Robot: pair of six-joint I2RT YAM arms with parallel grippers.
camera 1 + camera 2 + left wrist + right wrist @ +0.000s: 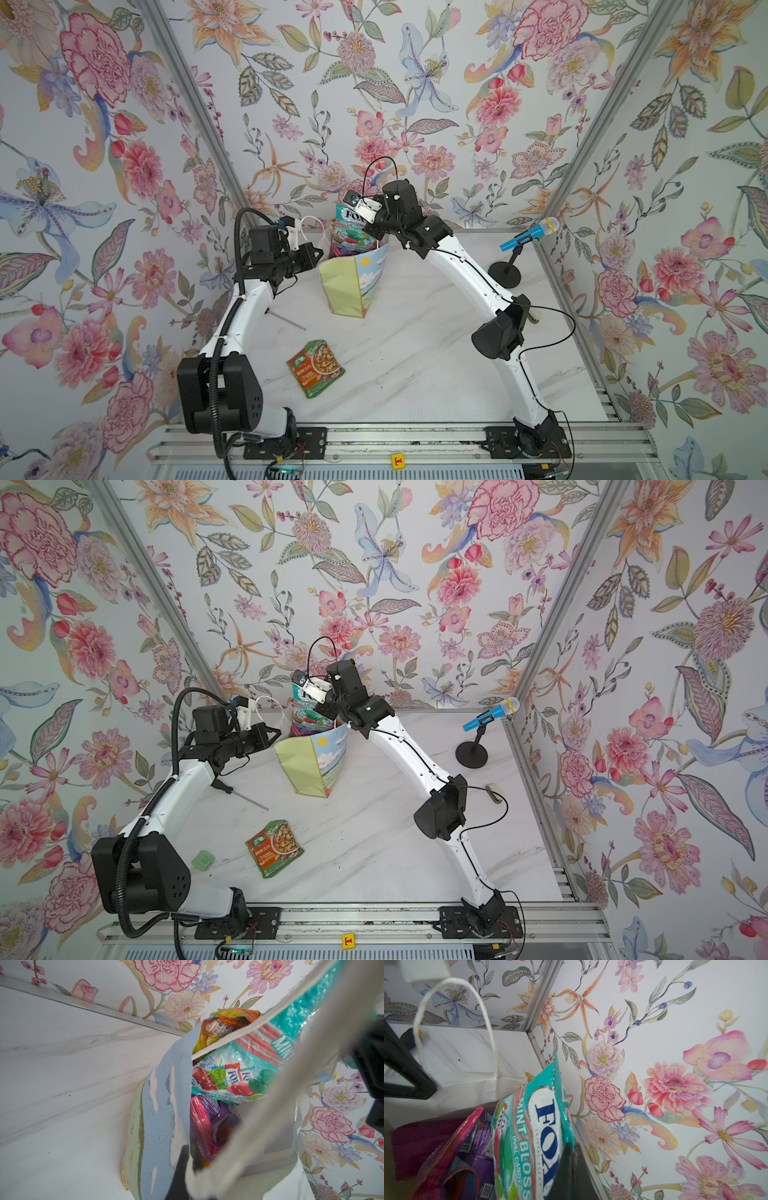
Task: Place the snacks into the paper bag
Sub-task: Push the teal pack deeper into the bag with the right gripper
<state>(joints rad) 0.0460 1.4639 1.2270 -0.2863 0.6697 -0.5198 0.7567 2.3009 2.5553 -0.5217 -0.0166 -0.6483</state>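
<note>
**A:** Paper bag [353, 286]: where is it in both top views?

**B:** Upright at mid-table, mouth spread open. The left gripper [318, 254] is clamped on its left rim. The right gripper [372, 229] pinches a teal FOX'S packet [353, 218] that stands in the mouth with its top poking out.

**A:** Any snack outside?

**B:** A green-orange nut pouch [275, 848] lies flat on the marble table [374, 854], well apart from the bag.

**A:** Left wrist view?

**B:** A black finger [182, 1163] presses the bag's sky-blue wall [162, 1115], and a white rope handle [270, 1115] crosses in front. Inside sit the teal FOX'S packet [239, 1076], a purple packet [212, 1122] and an orange packet [220, 1026].

**A:** Right wrist view?

**B:** Dark fingers [571, 1167] are closed on the edge of the teal FOX'S packet [533, 1136]. The purple packet [467, 1157] lies beside it, against the bag's white inside [467, 1088].
</note>
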